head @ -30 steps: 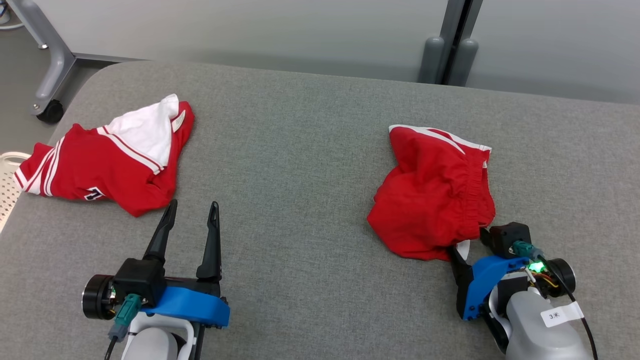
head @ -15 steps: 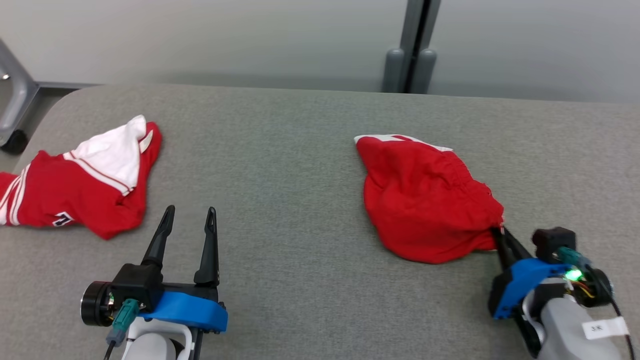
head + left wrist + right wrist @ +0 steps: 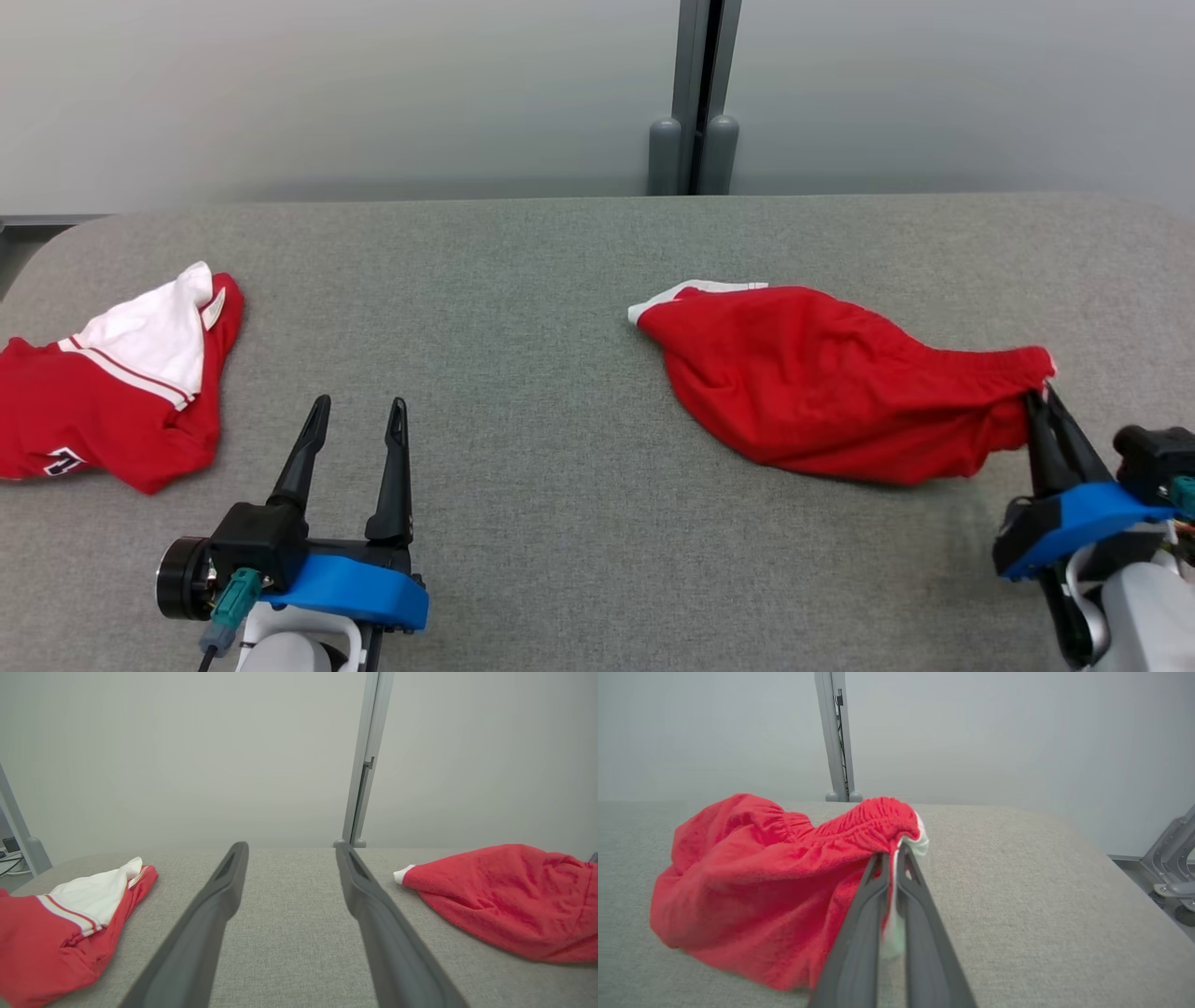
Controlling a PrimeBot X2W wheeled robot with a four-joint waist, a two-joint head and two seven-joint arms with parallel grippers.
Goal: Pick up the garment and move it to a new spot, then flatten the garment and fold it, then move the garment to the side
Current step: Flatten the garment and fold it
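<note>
- Right jaws were clamped tight on the red garment. They pinched the gathered elastic waistband at its right-hand end, and a bit of white fabric peeked out by the tips of the two long dark fingers.
- Left jaws were spread wide with nothing in them, their slim tapered fingers pointing out over bare tabletop.
- Garment looked like a soft, slightly fuzzy red knit, drawn out into a long lumpy teardrop. The waistband was all ruched up, and there was a corner of white trim at the far left tip.
- It sat on the right half of the tabletop, running from the right jaws off toward the middle. The pinched end looked a touch raised, but I couldn't say for sure.
- From the left jaws it was well apart, off to their right.
- Tabletop was covered in grey woven cloth with a fine weave and rounded corners.
- A crumpled red-and-white jersey with striped trim lay at the left edge, near the left jaws but not touching them.
- Behind it all stood a grey metal post against a plain pale wall.
</note>
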